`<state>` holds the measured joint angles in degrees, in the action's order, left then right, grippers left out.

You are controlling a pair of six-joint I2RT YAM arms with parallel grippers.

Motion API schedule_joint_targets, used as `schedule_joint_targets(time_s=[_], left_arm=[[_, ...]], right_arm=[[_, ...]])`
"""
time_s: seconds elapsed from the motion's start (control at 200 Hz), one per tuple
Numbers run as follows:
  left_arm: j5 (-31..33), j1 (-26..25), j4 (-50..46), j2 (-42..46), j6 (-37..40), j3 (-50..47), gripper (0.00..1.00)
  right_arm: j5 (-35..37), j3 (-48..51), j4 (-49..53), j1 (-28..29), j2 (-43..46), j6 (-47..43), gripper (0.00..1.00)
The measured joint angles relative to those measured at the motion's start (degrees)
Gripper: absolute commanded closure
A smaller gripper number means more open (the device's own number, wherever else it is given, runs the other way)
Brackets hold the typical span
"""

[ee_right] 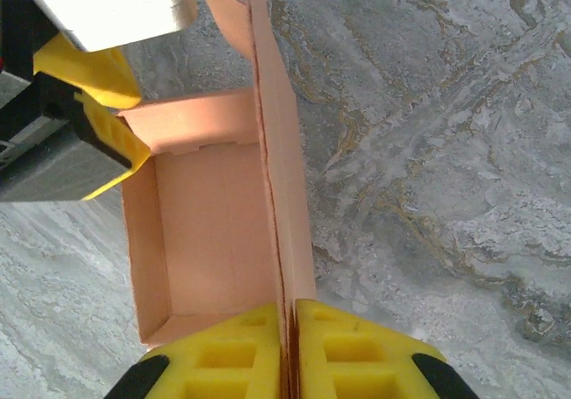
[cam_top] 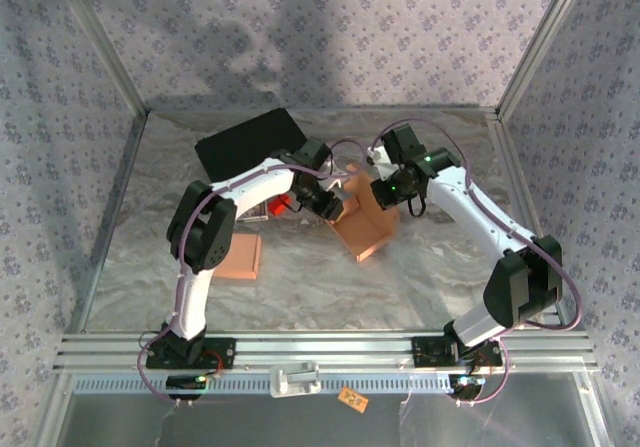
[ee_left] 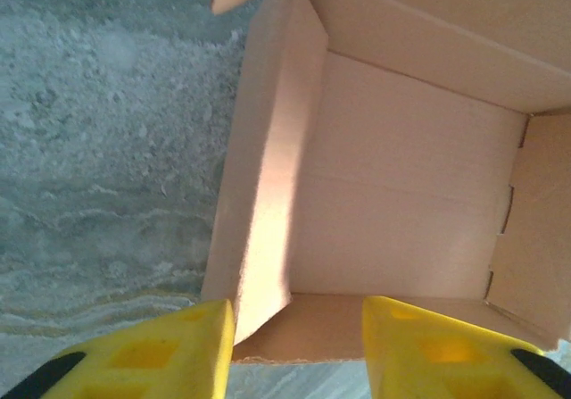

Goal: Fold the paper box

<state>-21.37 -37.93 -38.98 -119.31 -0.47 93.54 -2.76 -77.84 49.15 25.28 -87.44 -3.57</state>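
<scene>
The box (cam_top: pixel 362 229) sits open-topped at the middle of the bench (cam_top: pixel 300 297), between the two arms, its walls raised but not locked. The right pincer (ee_right: pixel 287 314) is clamped on the top edge of one thin side wall. The left pincer (ee_left: pixel 297 314) stands open, its fingers at the far end wall without pinching it. We judge the main risk to be that single grip: a pull or twist there could crease or tear the card, or drag the light box across the smooth bench, since nothing else pins it. If the left pincer closes off-line, it could crush the corner or push the end wall inward. We read no brand or print on the box; a small orange tag (cam_top: pixel 352 399) on the front rail is too small to read
</scene>
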Motion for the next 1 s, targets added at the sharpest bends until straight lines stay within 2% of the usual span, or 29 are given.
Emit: schedule_joint_targets(time_s=[0.165,0.385,0.69,0.999], left_arm=[[0.59,0.81,1.99,-0.39,-0.63,0.55,0.6],[1.46,1.68,3.17,0.22,-1.11,0.11,0.58],[-1.29,5.6,4.92,10.25,-3.45,-10.14,0.54],[-3.19,3.15,6.78,10.4,-3.5,-13.53,0.54]], right_arm=[[0.24,0.0,0.13,0.0,0.0,-1.09,1.0],[0.39,0.0,0.11,-0.07,-0.02,-2.86,1.0],[-1.18,1.05,0.17,0.57,1.49,-11.93,1.0],[-5.25,1.2,0.35,0.74,2.64,-17.16,1.0]])
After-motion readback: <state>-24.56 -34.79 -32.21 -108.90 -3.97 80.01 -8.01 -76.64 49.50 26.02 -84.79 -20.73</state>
